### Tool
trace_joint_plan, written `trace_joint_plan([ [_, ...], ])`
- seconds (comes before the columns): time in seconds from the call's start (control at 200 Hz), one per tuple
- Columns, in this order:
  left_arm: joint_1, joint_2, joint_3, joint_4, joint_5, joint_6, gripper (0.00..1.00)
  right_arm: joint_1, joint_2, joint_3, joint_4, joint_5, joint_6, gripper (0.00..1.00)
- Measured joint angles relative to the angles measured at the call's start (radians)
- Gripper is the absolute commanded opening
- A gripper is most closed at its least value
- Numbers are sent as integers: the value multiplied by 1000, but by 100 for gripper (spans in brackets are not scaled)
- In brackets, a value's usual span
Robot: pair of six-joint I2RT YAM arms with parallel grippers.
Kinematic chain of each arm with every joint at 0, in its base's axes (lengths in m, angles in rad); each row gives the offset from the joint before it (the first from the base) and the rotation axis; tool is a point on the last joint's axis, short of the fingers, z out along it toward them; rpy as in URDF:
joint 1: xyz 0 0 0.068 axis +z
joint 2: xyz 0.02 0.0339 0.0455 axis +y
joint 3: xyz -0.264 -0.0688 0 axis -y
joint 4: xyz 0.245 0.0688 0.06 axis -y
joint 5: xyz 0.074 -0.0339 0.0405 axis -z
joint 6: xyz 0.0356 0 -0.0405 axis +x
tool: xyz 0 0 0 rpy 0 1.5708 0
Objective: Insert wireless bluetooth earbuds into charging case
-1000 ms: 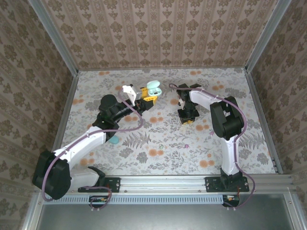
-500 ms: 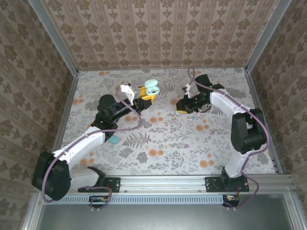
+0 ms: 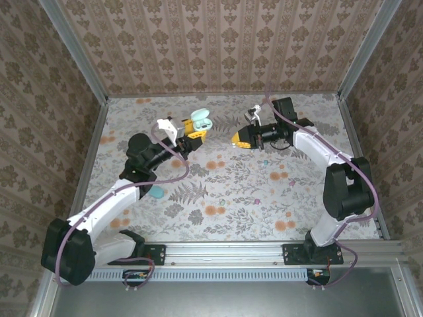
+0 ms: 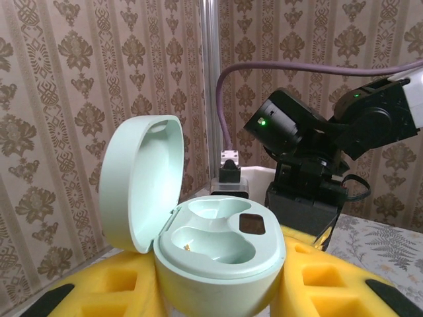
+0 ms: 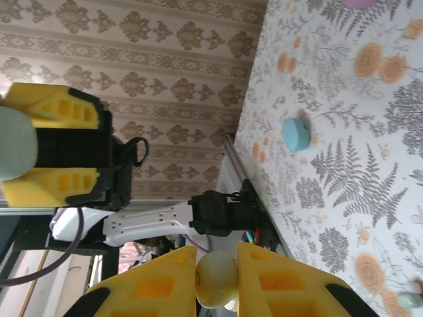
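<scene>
Top external has the floral tabletop (image 3: 225, 191) with both arms lifted off it, the left arm (image 3: 109, 201) and right arm (image 3: 317, 148) facing each other toward the back. The left fingers (image 4: 99, 290) are clamped on the mint charging case (image 4: 218, 254), which has its lid flipped open and both wells empty. The right fingers (image 5: 284, 284) are pinched shut on a pale earbud (image 5: 216, 277), well apart from the case. This looks like the first-bud insertion step. The next move probably needs the bud lined up over a well, then eased in gently.
</scene>
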Motion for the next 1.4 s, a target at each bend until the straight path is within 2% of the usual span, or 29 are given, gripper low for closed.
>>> trace_joint_plan([
  [0.335,32,0,-1,-3,45,0,34,3,-20,5,174,-48,264,19],
  [0.485,38,21,-1,-1,64,0,34,9,-28,5,266,-36,395,18],
  [0.625,38,34,-1,-2,87,0,34,15,-32,5,288,-3,442,18],
  [0.86,38,34,0,-4,153,0,34,26,-97,51,219,77,380,18],
  [1.115,38,116,37,6,234,-11,34,68,-187,163,115,147,191,18],
  [1.4,38,204,86,51,277,-74,34,101,-194,196,-15,211,8,18],
])
